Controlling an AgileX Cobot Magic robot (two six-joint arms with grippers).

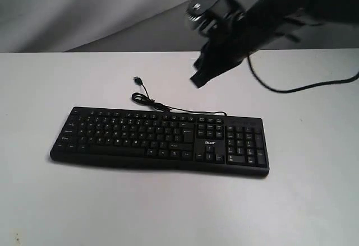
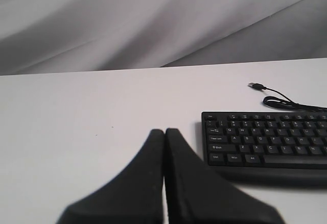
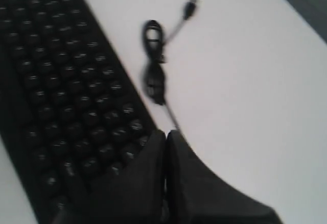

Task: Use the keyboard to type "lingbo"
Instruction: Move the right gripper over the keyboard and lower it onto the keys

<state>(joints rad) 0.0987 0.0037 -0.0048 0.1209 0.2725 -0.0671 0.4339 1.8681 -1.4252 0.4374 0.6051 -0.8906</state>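
The long black keyboard (image 1: 160, 139) with its white acer logo lies flat on the white table, its thin cable (image 1: 147, 97) coiled behind it. My right gripper (image 1: 196, 81) hangs shut in the air above and behind the keyboard's middle, touching no key. In the right wrist view its fingertips (image 3: 165, 133) meet over the keyboard (image 3: 66, 96) rear edge, beside the cable (image 3: 155, 55). My left gripper (image 2: 164, 132) is shut with nothing in it, over bare table beside the keyboard (image 2: 265, 140) left end. It does not show in the exterior view.
The white table (image 1: 168, 212) spreads wide around the keyboard. The USB plug (image 1: 137, 80) lies loose behind it. A black arm cable (image 1: 291, 89) droops over the table at the right. Grey cloth hangs behind the table.
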